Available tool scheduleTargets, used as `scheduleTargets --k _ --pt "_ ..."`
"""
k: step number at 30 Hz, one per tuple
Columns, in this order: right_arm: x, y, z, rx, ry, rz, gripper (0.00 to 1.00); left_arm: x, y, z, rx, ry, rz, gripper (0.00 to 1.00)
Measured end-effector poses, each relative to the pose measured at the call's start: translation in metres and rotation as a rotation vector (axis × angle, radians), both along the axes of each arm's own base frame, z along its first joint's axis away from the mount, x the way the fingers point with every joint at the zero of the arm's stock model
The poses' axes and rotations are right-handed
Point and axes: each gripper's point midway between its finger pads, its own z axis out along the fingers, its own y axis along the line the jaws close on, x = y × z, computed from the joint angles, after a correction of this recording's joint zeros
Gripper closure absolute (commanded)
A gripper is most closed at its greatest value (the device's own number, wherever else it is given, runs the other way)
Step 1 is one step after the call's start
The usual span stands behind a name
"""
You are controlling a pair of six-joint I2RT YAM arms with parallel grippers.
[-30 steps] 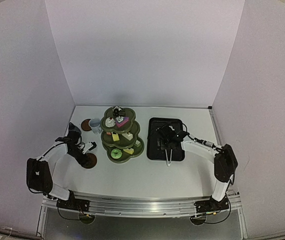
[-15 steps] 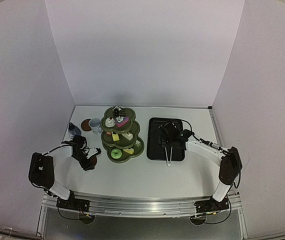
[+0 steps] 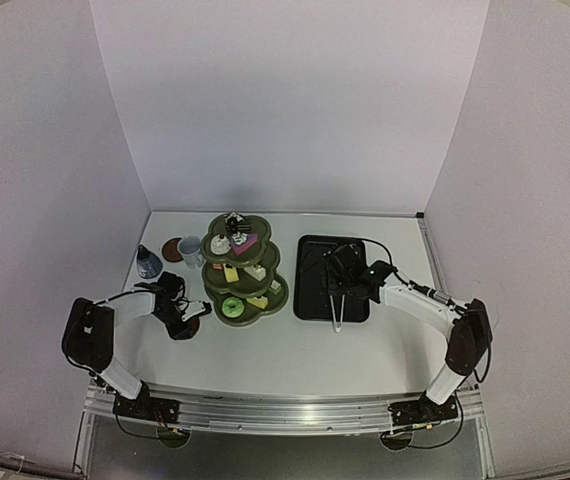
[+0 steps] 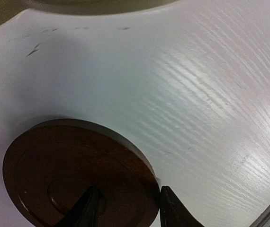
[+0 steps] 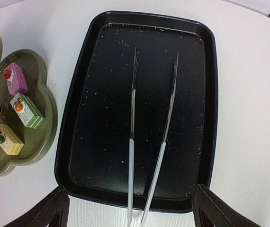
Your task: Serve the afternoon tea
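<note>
The left jaws sit low over the white surface (image 4: 196, 94), part closed astride the rim of a brown round coaster (image 4: 78, 175). One fingertip (image 4: 85, 210) lies over the coaster's top and the other stands just outside its edge. Whether they are actually pinching the rim I cannot tell. The scalloped foot of the olive-green three-tier stand (image 3: 275, 297) lies ahead of these jaws, near but apart from the coaster.

From above, the small blue-grey pot (image 3: 148, 263) stands on the surface beyond the left jaws. The white mug (image 3: 191, 249) and the second coaster (image 3: 172, 249) are further back, just beside each other.

The right jaws are released, spread wide and holding nothing. They hang above the near edge of the black rectangular tray (image 5: 106, 94). The thin metal tongs (image 5: 132, 118) lie along the tray, tips pointing away from these jaws and handle ends running out over the near rim between the fingers.

To the left of the right jaws the stand's lower tier carries a pink cake (image 5: 15, 79), a green-and-white layered cake (image 5: 27, 110) and a yellow cake (image 5: 8, 138), all resting on the tier
</note>
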Motion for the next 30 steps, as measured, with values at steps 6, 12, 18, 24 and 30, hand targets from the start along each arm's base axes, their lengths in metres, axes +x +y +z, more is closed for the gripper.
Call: scheduleTargets --k 6,12,18,24,30 --pt "-0.007 -0.011 0.007 0.000 -0.022 -0.016 0.14 -0.063 -0.049 -0.002 0.025 -0.017 -0.308 0.52" --pt "-0.019 -0.025 0.020 0.030 -0.060 -0.040 0.16 -0.078 -0.095 -0.005 0.096 -0.047 -0.488 0.55" --pt "-0.028 -0.028 0.039 0.057 -0.107 -0.036 0.16 -0.079 -0.174 -0.004 0.081 -0.113 -0.641 0.55" --pt "-0.046 -0.022 0.052 0.075 -0.144 0.001 0.17 -0.099 -0.236 -0.002 -0.024 -0.130 -0.753 0.55" --pt "-0.058 -0.023 0.063 0.098 -0.170 0.011 0.17 -0.103 -0.251 -0.003 -0.058 -0.139 -0.782 0.54"
